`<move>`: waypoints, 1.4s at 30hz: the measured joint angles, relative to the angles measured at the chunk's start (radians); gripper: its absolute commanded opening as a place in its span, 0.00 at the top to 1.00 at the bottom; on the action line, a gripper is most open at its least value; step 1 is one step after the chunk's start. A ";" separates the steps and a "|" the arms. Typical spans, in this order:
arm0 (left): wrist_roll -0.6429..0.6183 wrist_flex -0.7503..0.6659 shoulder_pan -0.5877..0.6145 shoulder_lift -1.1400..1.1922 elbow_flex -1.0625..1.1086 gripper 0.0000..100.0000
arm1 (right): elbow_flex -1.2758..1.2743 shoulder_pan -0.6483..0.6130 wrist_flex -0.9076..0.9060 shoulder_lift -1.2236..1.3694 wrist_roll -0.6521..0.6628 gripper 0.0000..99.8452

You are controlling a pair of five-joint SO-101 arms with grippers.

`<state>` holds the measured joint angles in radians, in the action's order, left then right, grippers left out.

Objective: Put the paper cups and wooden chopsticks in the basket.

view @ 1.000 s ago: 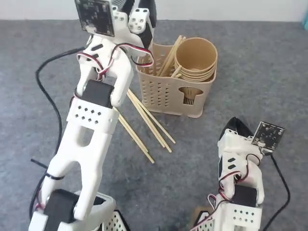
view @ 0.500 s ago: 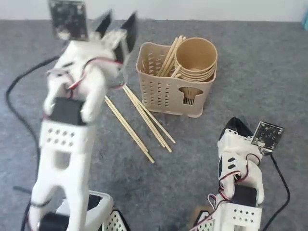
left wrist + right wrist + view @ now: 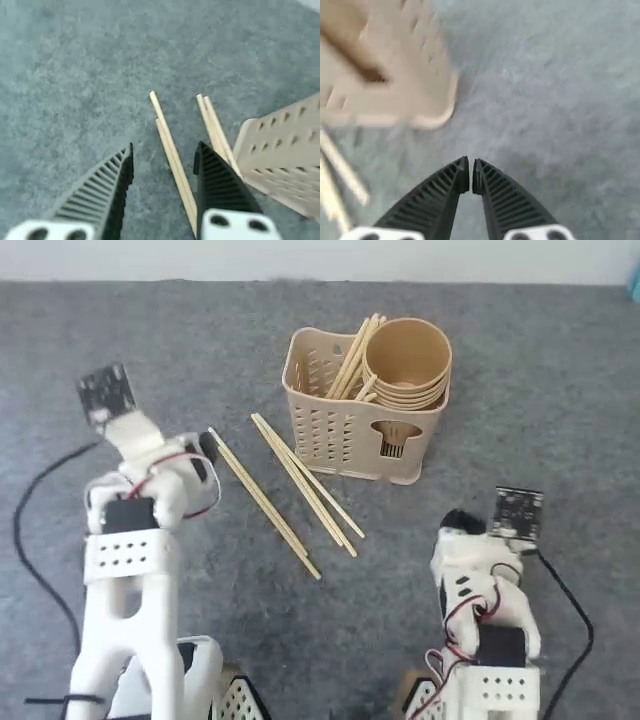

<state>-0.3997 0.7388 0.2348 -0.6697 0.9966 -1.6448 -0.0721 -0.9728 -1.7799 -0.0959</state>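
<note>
beside basket [image 3: 340, 430]: chopsticks [image 3: 265, 502] on carpet [image 3: 520, 390] | left tool [image 3: 165, 147] part open, empty | right tool [image 3: 470, 162] closed, empty

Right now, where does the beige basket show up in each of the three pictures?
High view: the basket stands at upper centre, holding paper cups.
Left wrist view: the basket shows its perforated wall just beyond the open left gripper.
Right wrist view: the basket, blurred, lies ahead of the right gripper.
Shared landmark: the loose chopsticks on the carpet beside it.
</note>
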 measured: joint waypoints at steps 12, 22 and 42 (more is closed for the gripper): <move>-0.037 -0.117 0.003 0.410 -0.086 0.81 | 0.051 -0.439 -0.077 -0.002 0.204 0.97; -0.057 -0.121 0.032 0.549 -0.192 0.81 | 0.051 -0.532 0.048 -0.002 0.213 0.97; -0.057 -0.195 0.032 0.551 -0.192 0.81 | 0.531 -0.535 0.531 1.200 0.213 0.83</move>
<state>-0.4565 0.5439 0.2670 -0.1189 0.8048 -1.1139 -0.6076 -0.4419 -0.5800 0.1174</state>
